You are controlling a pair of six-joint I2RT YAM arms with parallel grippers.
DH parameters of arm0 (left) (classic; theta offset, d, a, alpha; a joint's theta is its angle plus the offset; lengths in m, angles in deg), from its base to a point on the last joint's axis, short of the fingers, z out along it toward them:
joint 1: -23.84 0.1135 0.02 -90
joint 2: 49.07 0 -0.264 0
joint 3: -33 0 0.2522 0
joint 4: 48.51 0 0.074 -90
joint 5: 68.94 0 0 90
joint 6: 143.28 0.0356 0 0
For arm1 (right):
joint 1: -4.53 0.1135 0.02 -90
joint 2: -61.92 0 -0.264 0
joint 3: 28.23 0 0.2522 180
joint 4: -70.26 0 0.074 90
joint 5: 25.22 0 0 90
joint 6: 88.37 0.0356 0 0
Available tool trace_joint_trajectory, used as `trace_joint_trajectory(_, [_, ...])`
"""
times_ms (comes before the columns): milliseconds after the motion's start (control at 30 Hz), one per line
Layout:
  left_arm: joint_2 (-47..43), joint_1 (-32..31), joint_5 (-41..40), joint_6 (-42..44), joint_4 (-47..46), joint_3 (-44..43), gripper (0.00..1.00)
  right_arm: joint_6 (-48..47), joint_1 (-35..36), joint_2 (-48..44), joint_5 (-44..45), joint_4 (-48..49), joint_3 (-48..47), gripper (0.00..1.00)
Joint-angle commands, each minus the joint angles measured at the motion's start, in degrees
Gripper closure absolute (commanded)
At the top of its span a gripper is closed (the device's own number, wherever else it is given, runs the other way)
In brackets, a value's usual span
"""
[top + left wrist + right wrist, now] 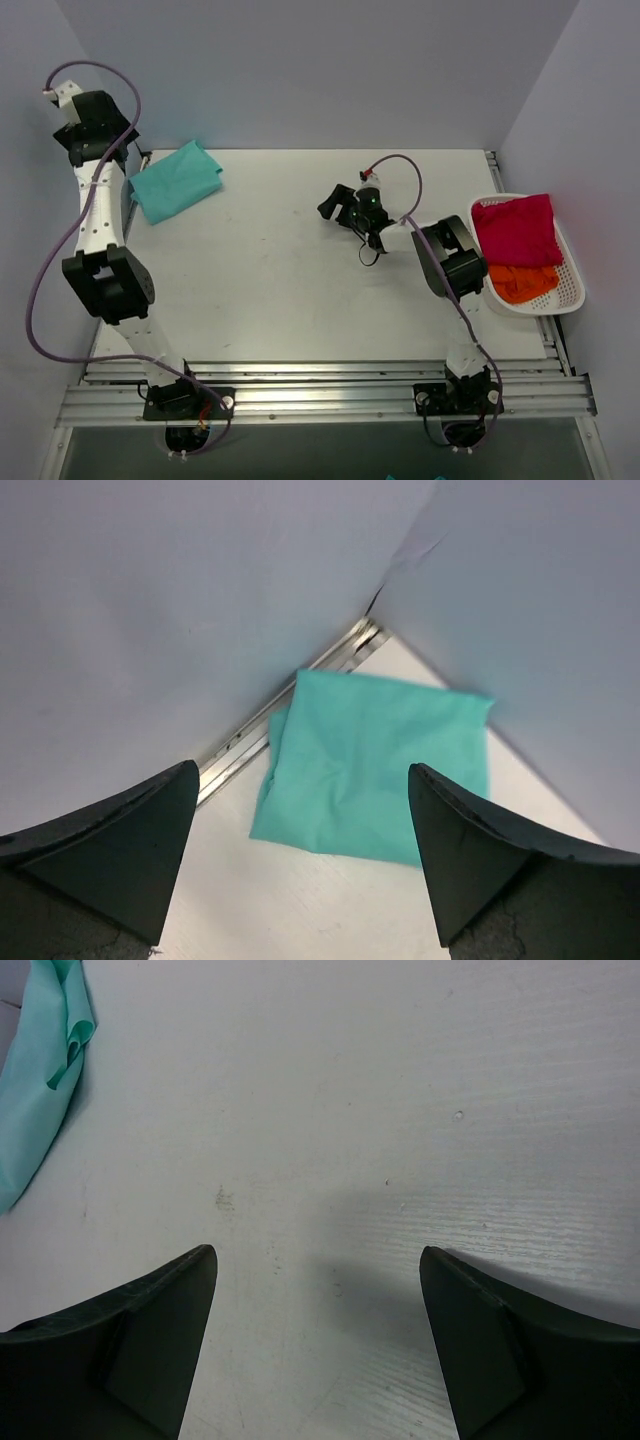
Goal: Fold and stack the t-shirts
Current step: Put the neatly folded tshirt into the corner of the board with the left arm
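Observation:
A teal t-shirt [176,180], folded into a rough square, lies at the table's far left beside the side rail. It also shows in the left wrist view [375,765] and at the left edge of the right wrist view [40,1080]. My left gripper [132,158] [303,780] is open and empty, held above the shirt's left side. My right gripper [338,207] [318,1255] is open and empty over bare table near the middle. A magenta-red t-shirt [517,230] and an orange t-shirt [523,283] lie bunched in the basket.
A white slotted basket [572,292] stands at the table's right edge. Grey walls close in the back and both sides. A metal rail [240,745] runs along the left edge by the teal shirt. More rails cross the near edge [320,385].

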Motion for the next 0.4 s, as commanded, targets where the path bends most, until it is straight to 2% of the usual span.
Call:
trace_joint_trajectory(0, [-13.0,-5.6,-18.4,3.8,-0.9,2.9,0.06,-2.7,1.5,-4.3,1.1,-0.5,-0.3,0.22])
trace_joint_trajectory(100, [-25.5,-10.1,-17.5,0.5,-1.8,13.4,0.06,-5.4,4.0,-8.5,3.1,-0.5,1.3,0.21])
trace_joint_trajectory(133, [-28.5,-11.3,-15.8,-0.2,-2.5,16.8,0.06,-6.2,4.9,-11.4,3.1,-0.5,2.1,0.21])
trace_joint_trajectory(167, [-31.1,-12.8,-14.7,-0.6,-4.6,24.2,0.06,-7.2,7.0,-13.0,2.8,-0.3,2.5,0.21])
trace_joint_trajectory(200, [-36.9,-14.7,-13.0,-2.6,-5.3,27.9,0.06,-10.2,8.3,-14.9,3.4,-0.6,3.0,0.21])
trace_joint_trajectory(233, [-40.0,-17.5,-9.0,-2.6,-6.9,31.6,0.06,-11.9,9.9,-19.0,4.4,-1.5,3.7,0.21])
trace_joint_trajectory(300, [-48.3,-23.7,-7.4,-3.3,-10.8,43.1,0.06,-16.6,15.3,-25.5,9.8,-4.9,4.5,0.22])
trace_joint_trajectory(367, [-53.1,-27.9,-7.3,-3.0,-14.3,49.8,0.06,-19.1,19.1,-30.2,16.3,-5.3,7.4,0.21])
